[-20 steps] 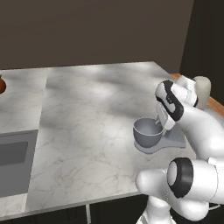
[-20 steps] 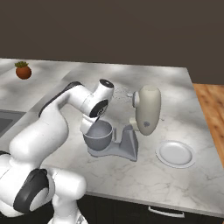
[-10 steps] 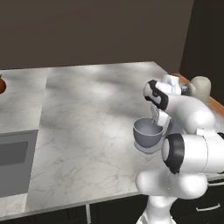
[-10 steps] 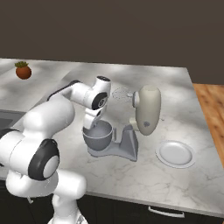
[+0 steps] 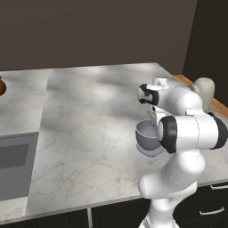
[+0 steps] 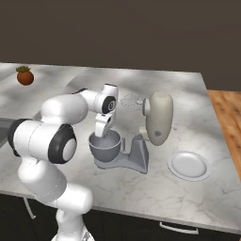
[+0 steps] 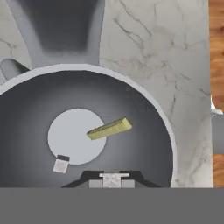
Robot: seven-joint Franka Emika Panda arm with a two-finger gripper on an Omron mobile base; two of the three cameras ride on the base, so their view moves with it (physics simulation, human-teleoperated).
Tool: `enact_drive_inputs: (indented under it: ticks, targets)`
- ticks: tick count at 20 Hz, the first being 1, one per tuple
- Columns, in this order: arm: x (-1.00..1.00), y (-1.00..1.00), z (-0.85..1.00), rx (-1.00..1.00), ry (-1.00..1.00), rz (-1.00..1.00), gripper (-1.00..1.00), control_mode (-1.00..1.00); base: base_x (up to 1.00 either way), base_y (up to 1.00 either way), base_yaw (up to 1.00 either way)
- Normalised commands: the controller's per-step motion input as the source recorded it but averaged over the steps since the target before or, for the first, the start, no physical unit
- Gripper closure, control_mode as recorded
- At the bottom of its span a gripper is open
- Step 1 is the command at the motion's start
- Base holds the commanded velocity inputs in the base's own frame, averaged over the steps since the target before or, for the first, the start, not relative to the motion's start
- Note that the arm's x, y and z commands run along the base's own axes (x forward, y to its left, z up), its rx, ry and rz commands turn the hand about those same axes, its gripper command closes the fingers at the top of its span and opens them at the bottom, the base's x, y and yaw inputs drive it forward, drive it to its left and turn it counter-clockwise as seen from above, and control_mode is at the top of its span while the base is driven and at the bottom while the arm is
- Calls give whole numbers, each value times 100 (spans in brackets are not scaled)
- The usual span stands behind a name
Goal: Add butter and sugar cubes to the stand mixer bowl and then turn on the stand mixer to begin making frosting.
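Butter (image 7: 109, 128) is lying inside the bowl (image 7: 144, 144); a sugar cube (image 7: 61, 165) too. Jaw state: cannot tell. Adding another sugar cube to the bowl is coming next.

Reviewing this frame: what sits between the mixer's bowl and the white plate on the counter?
In the right base view, the stand mixer, its grey neck and base, stands between the bowl and the plate.

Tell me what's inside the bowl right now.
In the hand view, the bowl holds the butter, lying across the edge of its pale flat bottom, and one small whitish cube nearer the gripper. The part under the gripper is covered.
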Motion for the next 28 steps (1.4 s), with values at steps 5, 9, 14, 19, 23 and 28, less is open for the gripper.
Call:
enact_drive_inputs:
  ticks: [5,9,14,19,23,28]
  targets:
    - [20,0,-42,-4,11,25,100,-100,0,0,0]
    - [4,0,-20,0,0,25,100,-100,0,0,0]
    - [0,-1,-24,0,-1,25,100,-100,0,0,0]
    - [0,0,-42,2,-15,23,100,-100,0,0,0]
    - [0,0,-48,5,-24,21,100,-100,0,0,0]
    - [5,0,-47,5,-14,19,100,-100,0,0,0]
